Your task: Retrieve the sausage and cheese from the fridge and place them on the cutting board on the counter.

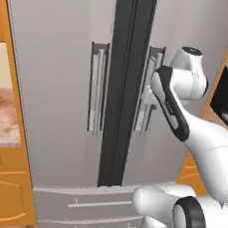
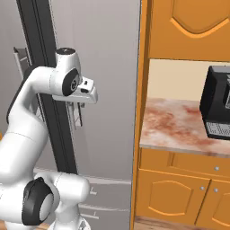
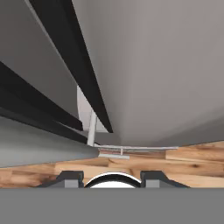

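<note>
One fridge (image 1: 59,80), two doors shut, two bar handles (image 1: 98,89).

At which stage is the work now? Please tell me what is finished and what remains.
Nothing looks finished: both doors of the fridge are shut. In hand: the gripper is in front of the fridge, not yet at a handle; the jaws are open and empty. Left: open the door, take out the sausage and cheese, and carry them to the cutting board.
</note>
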